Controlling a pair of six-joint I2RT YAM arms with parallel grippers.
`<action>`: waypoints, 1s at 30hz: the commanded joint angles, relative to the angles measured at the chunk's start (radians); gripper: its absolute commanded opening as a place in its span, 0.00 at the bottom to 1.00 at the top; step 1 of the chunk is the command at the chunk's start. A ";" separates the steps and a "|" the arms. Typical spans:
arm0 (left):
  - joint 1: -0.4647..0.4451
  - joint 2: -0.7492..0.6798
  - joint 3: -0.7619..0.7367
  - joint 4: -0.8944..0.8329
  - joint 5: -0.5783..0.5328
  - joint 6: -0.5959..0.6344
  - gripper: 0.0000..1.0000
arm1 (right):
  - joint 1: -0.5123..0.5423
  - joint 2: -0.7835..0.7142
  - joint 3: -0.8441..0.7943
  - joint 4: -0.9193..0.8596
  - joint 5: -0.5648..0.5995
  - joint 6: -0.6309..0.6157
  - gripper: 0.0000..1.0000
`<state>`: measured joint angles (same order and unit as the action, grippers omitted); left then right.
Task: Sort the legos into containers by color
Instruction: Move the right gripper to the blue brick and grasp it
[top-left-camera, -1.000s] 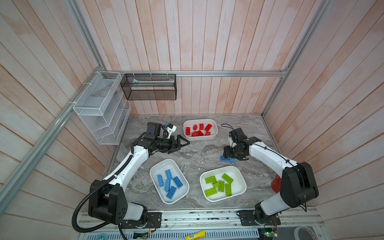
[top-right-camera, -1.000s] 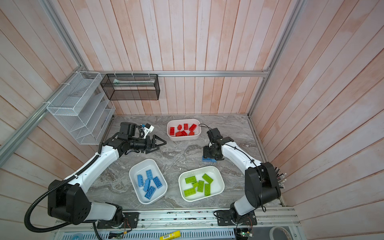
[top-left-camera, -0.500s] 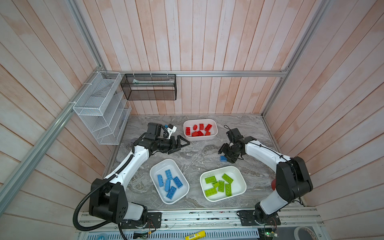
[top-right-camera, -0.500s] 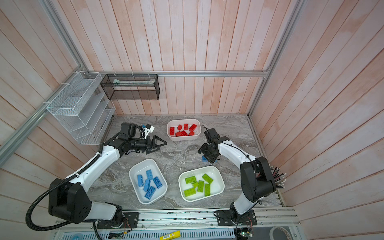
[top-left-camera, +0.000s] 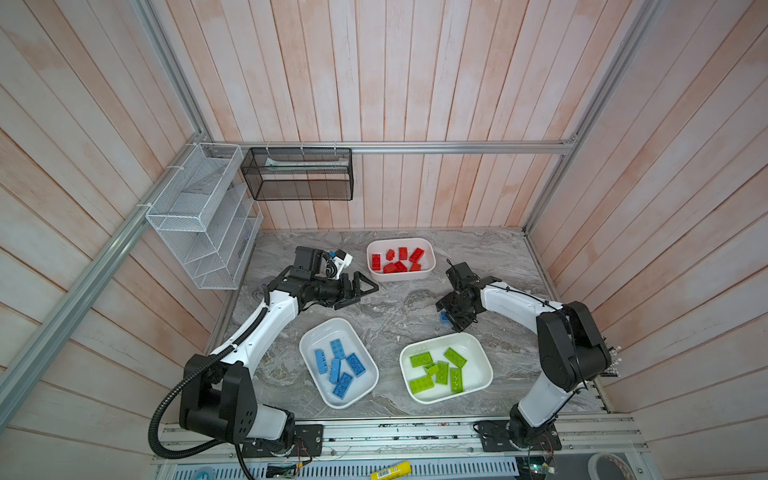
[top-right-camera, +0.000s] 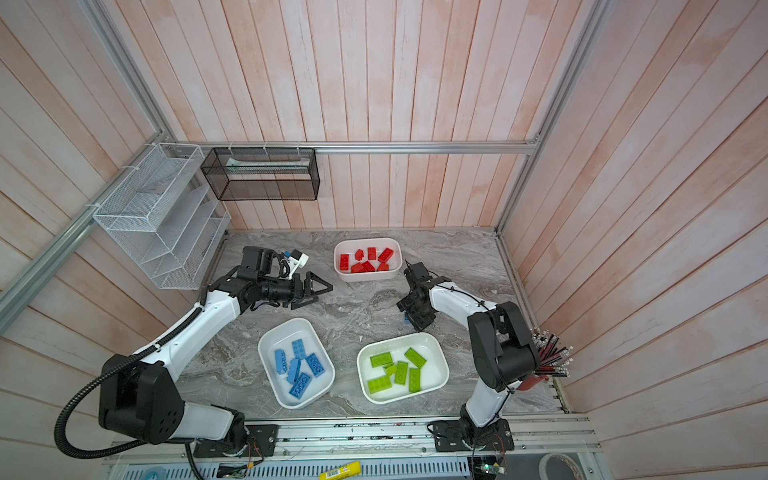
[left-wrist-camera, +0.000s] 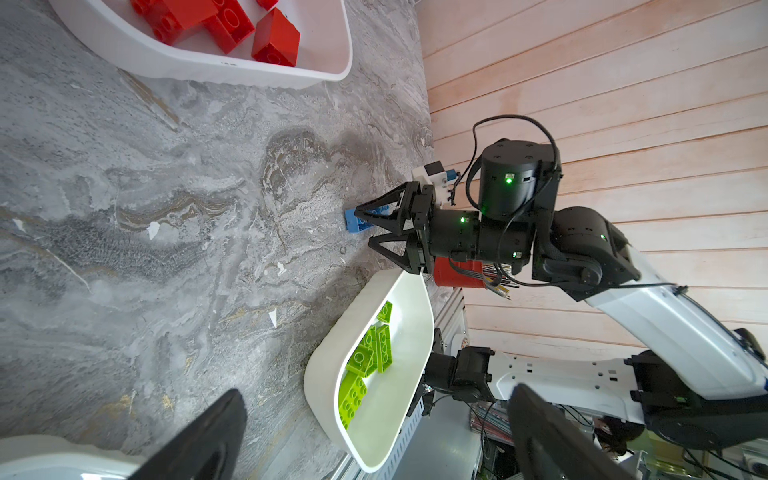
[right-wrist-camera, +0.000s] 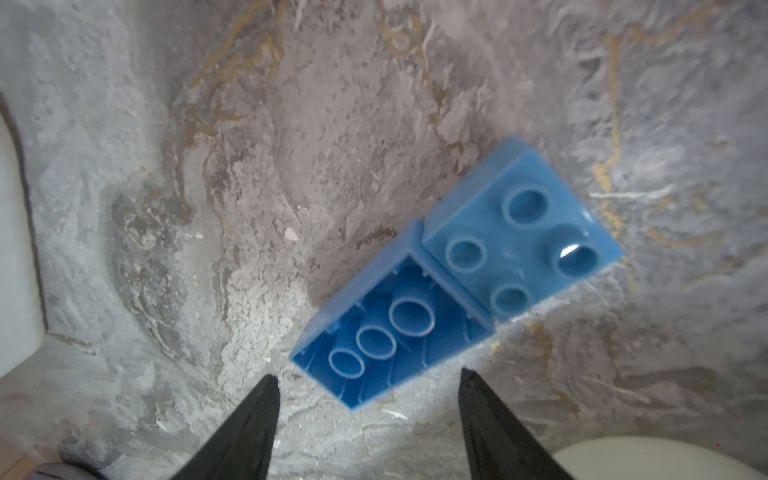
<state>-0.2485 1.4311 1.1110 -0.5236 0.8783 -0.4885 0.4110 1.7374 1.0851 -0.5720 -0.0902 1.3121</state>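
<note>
While two blue legos (right-wrist-camera: 453, 286) lie touching on the marble table (top-left-camera: 395, 307) near the green-brick tub (top-left-camera: 476, 370), one studs-up, one showing its hollow underside, R gripper (right-wrist-camera: 368, 376) hovers half-open over them, empty. L gripper (top-left-camera: 360, 294): wide open, empty.

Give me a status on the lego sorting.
Done: red legos lie in the far tub, blue legos in the near-left tub, green legos in the near-right tub. In hand: the right gripper, open, hovers over the loose blue bricks on the table, not gripping them. The left gripper is open and empty. Left: move those bricks into the near-left tub.
</note>
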 joint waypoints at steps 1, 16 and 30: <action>0.010 -0.018 -0.008 -0.014 -0.001 0.028 1.00 | -0.006 0.040 0.037 0.009 0.056 0.031 0.68; 0.013 -0.021 -0.020 -0.019 -0.001 0.034 1.00 | -0.043 0.134 0.117 -0.046 0.112 0.009 0.48; 0.014 -0.015 -0.010 -0.025 -0.001 0.038 1.00 | -0.030 0.103 0.187 -0.122 0.161 -0.114 0.29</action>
<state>-0.2401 1.4300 1.1011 -0.5388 0.8780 -0.4740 0.3737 1.8717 1.2404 -0.6529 0.0353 1.2510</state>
